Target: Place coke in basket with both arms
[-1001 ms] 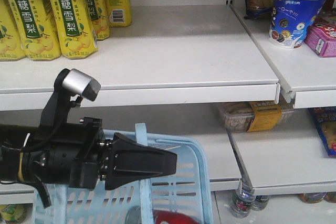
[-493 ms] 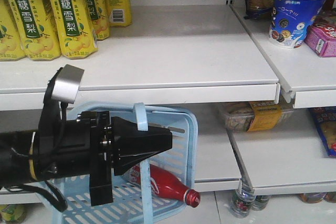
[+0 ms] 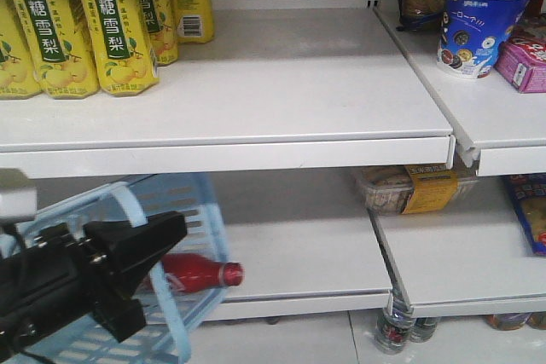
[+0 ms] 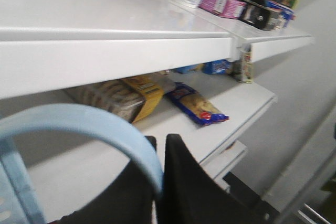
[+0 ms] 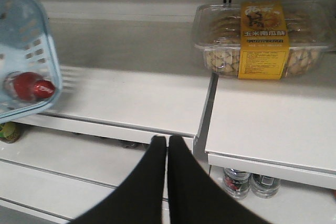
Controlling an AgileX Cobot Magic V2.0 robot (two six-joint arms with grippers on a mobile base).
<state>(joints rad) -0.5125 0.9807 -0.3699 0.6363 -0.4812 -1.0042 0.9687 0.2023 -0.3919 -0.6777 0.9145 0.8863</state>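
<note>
The light blue slotted plastic basket (image 3: 183,210) hung tilted before the white shelf (image 3: 290,245) from the left tool (image 4: 157,182), clamped on its handle (image 4: 89,124), so the red coke bottle (image 3: 192,274) lay inside, while the right tool (image 5: 168,148) idled closed and empty.

The exterior front-facing view looks downward and from close range at white metal shop shelving (image 3: 299,125), with tall yellow drink bottles (image 3: 111,23) at the upper shelf's back left corner. A light blue slotted plastic basket (image 3: 192,202) fills its lower left.

The left wrist-mounted view sits low, just behind the basket's curved light blue handle (image 4: 105,129), and faces roughly level and rightward along the shelf's front edge (image 4: 131,56).

The right wrist-mounted view faces forward and slightly downward at the lower shelf (image 5: 157,98).

All three views share a clear plastic snack tray with a yellow label (image 5: 262,38) (image 3: 418,189) (image 4: 126,95) and the basket (image 5: 23,51).
</note>
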